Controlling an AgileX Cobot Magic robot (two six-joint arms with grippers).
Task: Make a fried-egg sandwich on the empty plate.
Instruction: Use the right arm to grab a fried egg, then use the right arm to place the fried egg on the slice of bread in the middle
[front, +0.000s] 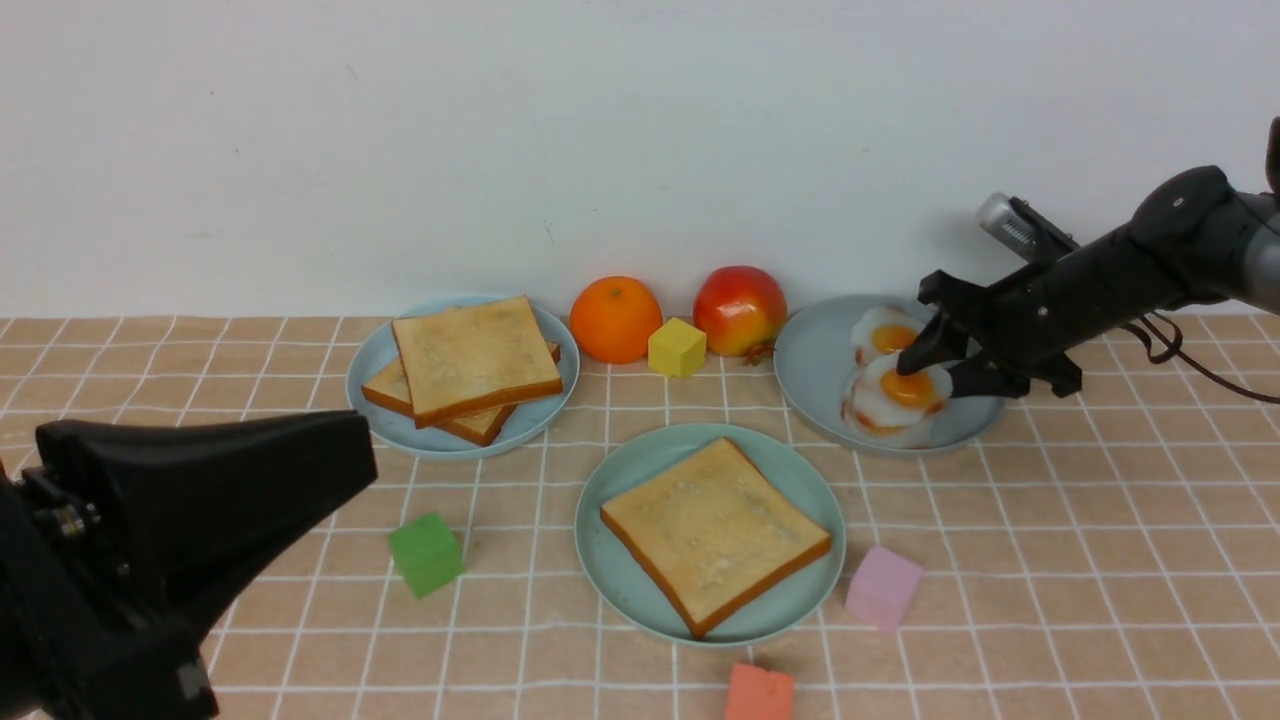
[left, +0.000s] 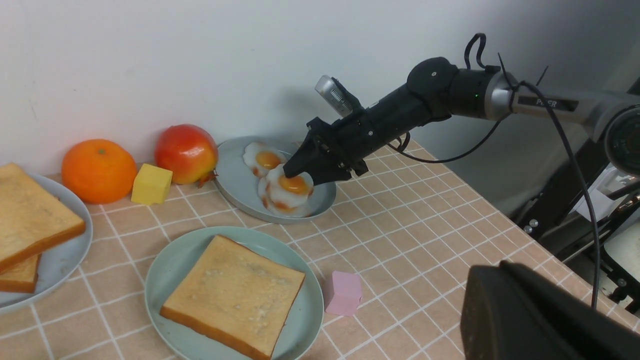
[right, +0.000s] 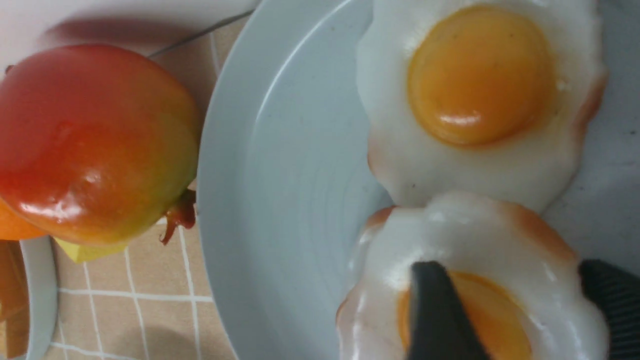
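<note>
Checked tabletop (front: 1050, 560) carrying three plates. At lower centre of the front view, mint-green plate (front: 640, 470) holding one toast slice (front: 714, 530), lying flat. At upper left, pale blue plate (front: 372, 365) holding two toast slices (front: 475, 355), stacked askew. Right of centre, grey-blue plate (front: 815, 370) holding three fried eggs that touch: farther egg (front: 880, 335) behind, nearer egg (front: 890, 405) in front, mostly hiding the third beneath it. Right claw (front: 930, 378) reaching in from the right edge, jaws parted, tips down on the nearer egg, one over its yolk, the other at its outer white. Left claw (front: 340, 460) in the lower left corner, closed, well apart from every plate.
</note>
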